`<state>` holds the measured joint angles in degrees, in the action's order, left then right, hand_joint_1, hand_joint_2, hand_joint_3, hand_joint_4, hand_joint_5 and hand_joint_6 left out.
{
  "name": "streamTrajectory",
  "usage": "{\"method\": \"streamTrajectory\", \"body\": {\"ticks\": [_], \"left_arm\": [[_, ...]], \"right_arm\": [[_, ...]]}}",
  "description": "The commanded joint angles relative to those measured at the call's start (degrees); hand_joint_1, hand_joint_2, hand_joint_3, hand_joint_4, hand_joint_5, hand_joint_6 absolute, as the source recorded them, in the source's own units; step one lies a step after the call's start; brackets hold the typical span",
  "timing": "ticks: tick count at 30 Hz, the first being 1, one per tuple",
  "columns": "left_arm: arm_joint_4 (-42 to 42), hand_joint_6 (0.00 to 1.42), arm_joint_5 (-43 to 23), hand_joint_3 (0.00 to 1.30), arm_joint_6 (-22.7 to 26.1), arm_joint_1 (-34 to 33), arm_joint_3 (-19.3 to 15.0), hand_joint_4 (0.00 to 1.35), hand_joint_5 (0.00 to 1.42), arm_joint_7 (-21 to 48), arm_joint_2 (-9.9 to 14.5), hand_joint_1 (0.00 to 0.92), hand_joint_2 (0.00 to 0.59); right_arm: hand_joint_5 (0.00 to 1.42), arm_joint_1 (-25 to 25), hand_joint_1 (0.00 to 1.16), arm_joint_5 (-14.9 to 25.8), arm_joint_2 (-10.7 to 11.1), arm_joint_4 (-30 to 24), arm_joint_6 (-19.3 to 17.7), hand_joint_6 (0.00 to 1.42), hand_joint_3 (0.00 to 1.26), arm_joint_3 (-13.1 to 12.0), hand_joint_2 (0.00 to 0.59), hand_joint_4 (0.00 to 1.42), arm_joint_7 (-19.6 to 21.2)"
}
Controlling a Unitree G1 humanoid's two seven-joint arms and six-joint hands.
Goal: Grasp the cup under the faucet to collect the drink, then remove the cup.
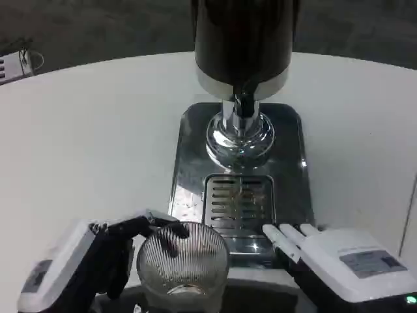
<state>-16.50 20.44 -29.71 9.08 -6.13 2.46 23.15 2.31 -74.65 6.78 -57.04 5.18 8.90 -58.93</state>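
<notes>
Table (98, 137): white, round-edged top, evenly lit – soft reflections, no hard shadows. Floor (98, 26): dark grey, mottled, visible beyond the far table edge. Upper left: a small pale device (14, 65) with a thin cable – detail too blurred to identify.

No text can be read (labels on both hand backs are blurred).
</notes>
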Motion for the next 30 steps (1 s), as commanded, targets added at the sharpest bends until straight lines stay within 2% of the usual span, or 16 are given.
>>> {"method": "streamTrajectory", "body": {"ticks": [1,22,30], "left_arm": [[-1.11,1.42,-1.2,0.99,-1.16,0.7,-0.46,1.15,1.34,0.2,0.0,0.604,0.0],[-0.81,1.42,-1.37,0.99,-1.1,0.78,-0.65,1.15,1.34,0.08,-0.02,0.61,0.0],[2.29,1.42,0.57,0.99,-0.03,-2.06,0.58,1.15,1.34,-1.18,-1.77,0.612,0.0]], "right_arm": [[0.0,0.28,0.5,-0.16,-0.58,-1.11,-0.62,0.0,0.0,0.14,0.47,0.0,-0.69],[0.0,0.55,0.5,-0.91,-1.51,-1.71,-1.01,0.0,0.0,0.23,0.47,0.0,-0.82],[0.0,1.13,0.5,-1.06,-1.94,-2.59,-1.14,0.0,0.0,-0.15,0.47,0.0,-0.95]]}}
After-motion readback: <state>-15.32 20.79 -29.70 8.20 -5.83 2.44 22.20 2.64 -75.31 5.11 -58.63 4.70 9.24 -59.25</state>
